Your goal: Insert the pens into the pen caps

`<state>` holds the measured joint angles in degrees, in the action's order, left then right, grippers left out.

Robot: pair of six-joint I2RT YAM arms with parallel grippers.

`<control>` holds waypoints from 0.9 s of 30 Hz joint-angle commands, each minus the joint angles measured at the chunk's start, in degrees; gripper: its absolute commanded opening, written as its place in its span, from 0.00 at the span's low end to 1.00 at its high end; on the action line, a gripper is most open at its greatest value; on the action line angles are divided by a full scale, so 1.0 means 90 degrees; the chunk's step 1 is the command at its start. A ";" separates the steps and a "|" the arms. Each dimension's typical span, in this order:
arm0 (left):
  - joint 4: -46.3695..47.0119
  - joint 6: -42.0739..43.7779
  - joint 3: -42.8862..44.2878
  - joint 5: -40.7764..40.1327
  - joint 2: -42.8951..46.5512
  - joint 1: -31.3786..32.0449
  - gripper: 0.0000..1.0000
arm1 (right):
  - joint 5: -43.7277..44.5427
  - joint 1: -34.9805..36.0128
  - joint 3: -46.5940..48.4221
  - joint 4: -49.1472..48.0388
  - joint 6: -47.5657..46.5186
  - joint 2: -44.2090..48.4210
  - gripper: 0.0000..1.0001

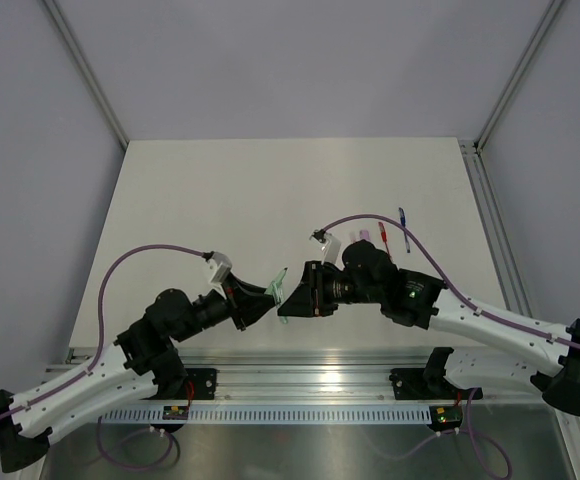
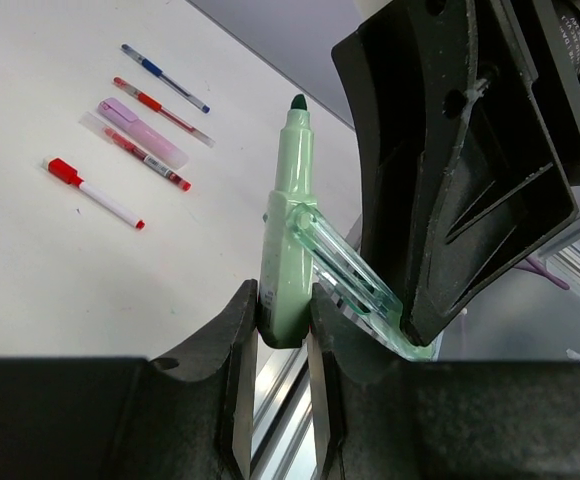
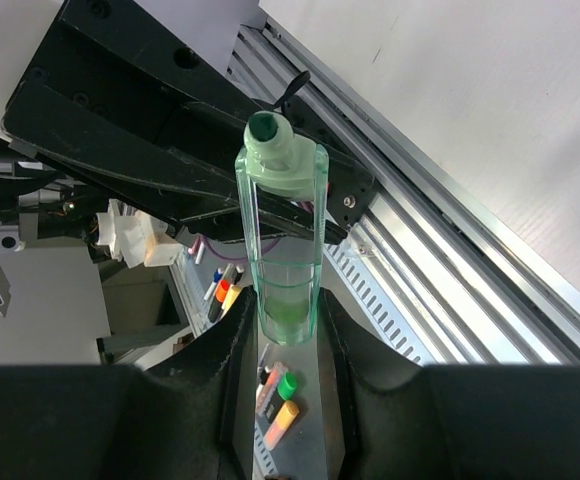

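Note:
My left gripper (image 1: 262, 300) (image 2: 283, 320) is shut on the butt of a thick pale green pen (image 2: 285, 240), dark nib pointing away. My right gripper (image 1: 292, 292) (image 3: 285, 320) is shut on the clear green cap (image 3: 282, 250). The cap (image 2: 355, 285) lies slanted against the pen's side, its open end near the pen's shoulder, with the nib (image 3: 266, 128) outside it. Both are held in the air over the table's near edge (image 1: 278, 285). On the table lie a blue pen (image 2: 165, 78), two red pens (image 2: 160, 110), a pink marker (image 2: 140, 132) and a red-capped white pen (image 2: 95, 193).
The loose pens lie right of centre in the top view (image 1: 385, 235), behind the right arm. An aluminium rail (image 1: 310, 375) runs along the table's near edge. Spare markers (image 3: 288, 400) lie on a lower surface beyond the table's near edge.

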<state>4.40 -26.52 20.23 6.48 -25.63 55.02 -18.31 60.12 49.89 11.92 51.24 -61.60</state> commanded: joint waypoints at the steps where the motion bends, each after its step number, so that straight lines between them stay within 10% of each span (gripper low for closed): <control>1: 0.0459 0.0076 0.0262 -0.0056 0.0132 0.0019 0.00 | 0.0031 0.0049 0.0091 0.0286 -0.0078 0.0243 0.06; 17: -0.0333 -0.0285 -0.0324 0.0100 0.0972 0.0029 0.00 | 0.2784 0.0010 0.1976 0.2523 -0.1416 0.0292 0.07; 27: -0.0206 -0.0325 -0.0207 0.0315 0.1012 0.0048 0.00 | 0.2581 -0.0078 0.2425 0.2103 -0.1700 -0.0371 0.07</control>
<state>1.87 -29.06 17.41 8.14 -17.61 55.40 0.91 60.66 69.23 30.28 39.44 -63.68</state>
